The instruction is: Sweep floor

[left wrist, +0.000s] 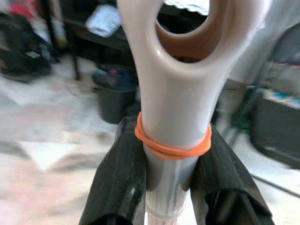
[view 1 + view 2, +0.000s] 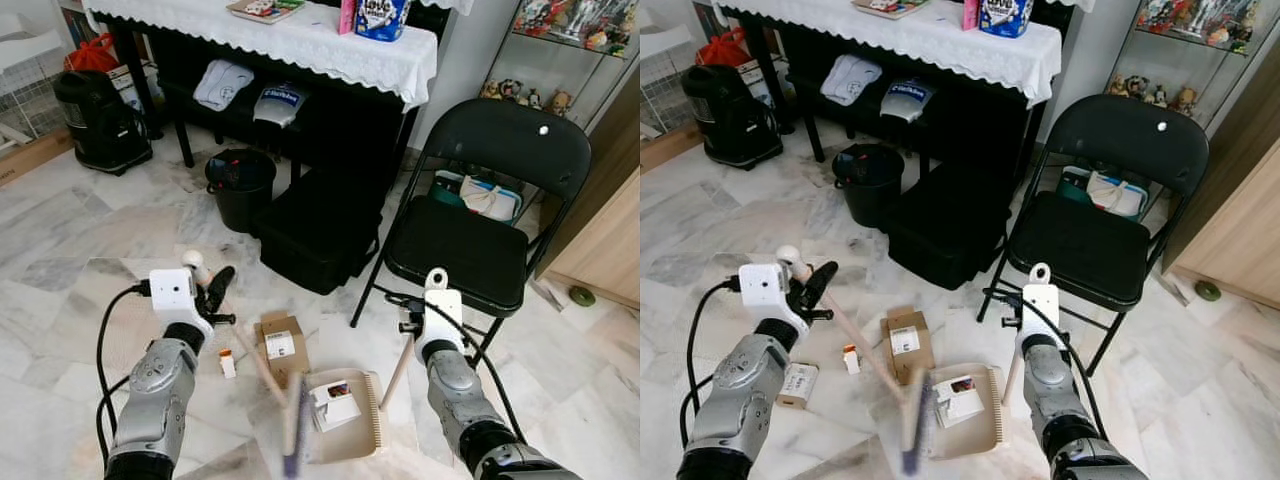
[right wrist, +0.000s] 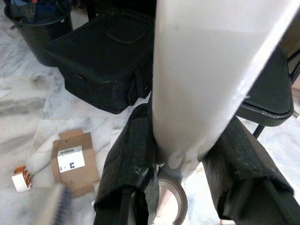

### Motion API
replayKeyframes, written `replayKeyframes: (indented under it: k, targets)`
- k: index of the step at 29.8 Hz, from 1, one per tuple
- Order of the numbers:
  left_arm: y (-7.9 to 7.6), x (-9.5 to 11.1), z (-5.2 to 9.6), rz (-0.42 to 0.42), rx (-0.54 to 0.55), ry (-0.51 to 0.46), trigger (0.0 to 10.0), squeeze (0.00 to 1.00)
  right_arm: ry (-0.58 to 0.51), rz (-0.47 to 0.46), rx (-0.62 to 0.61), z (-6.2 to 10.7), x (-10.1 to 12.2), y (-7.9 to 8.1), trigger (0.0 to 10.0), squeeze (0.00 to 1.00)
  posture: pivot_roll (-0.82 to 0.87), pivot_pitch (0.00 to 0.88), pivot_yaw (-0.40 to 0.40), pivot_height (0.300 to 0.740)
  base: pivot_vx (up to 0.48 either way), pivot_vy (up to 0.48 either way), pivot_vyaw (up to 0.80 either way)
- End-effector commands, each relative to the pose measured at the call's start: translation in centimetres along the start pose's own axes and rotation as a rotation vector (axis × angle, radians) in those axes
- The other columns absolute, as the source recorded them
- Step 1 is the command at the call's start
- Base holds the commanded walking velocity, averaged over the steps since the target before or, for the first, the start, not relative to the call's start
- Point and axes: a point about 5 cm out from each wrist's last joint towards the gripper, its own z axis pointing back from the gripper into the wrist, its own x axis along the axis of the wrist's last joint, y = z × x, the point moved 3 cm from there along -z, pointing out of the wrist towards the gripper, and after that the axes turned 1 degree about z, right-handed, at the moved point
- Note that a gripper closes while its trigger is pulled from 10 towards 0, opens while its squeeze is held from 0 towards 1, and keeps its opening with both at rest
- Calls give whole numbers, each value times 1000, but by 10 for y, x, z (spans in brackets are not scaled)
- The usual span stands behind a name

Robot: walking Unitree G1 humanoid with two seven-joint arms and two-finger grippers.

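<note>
Marble floor (image 2: 60,300), grey-veined, with litter ahead of the robot. Nearest: beige dustpan (image 2: 345,415) flat on the floor, a printed card (image 2: 335,405) inside it. Right gripper (image 3: 187,183) is clamped on the dustpan handle (image 2: 398,370), black fingers (image 3: 129,173) pressed against both sides of the pale shaft; the handle rises tilted from the pan up to the wrist. Left gripper (image 1: 171,187) pinches the broom handle (image 2: 855,340) just below its looped end, where an orange rubber band (image 1: 171,147) wraps the shaft. The handle slants down to the robot's right; broom head (image 2: 292,425) is blurred, at the dustpan's left edge, and contact with the floor can't be judged.

Just beyond: flattened brown cardboard box (image 2: 282,345) with a white label, lying under the broom shaft. Small white-and-orange carton (image 2: 227,363) just left of it. Another small labelled box (image 2: 797,385) lies by the left forearm.

Mid-distance: black case (image 2: 320,230) on the floor, black bucket (image 2: 240,185) to its left, black folding chair (image 2: 480,230) on the right with a bag behind it.

Far: dark table under a white lace cloth (image 2: 300,40), packets on top, folded clothes on the bench below. Black vacuum canister (image 2: 95,120) at far left, glass shelf with figurines (image 2: 560,30) at far right.
</note>
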Motion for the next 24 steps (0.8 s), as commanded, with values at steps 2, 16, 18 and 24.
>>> replayKeyframes:
  k: [2, 16, 18, 24]
  targets:
    - [4, 19, -5, -40, 23, -85, 10000, 0, -72, -28, -5, -2, 14, -4, 10000, 0, 74, 53, -47, 740, 0, 0, 0]
    - [-5, 15, -7, -50, 14, -88, 10000, 0, -246, -140, 31, -1, 46, 0, 10000, 0, 61, 45, -45, 740, 0, 0, 0]
    - [-6, 15, -7, -49, 13, -88, 10000, 0, -253, -147, 34, -1, 47, 0, 10000, 0, 58, 44, -45, 740, 0, 0, 0]
    - [-9, 14, -7, -53, 4, -84, 10000, 0, -267, -178, 34, 1, 48, -1, 10000, 0, 61, 43, -45, 740, 0, 0, 0]
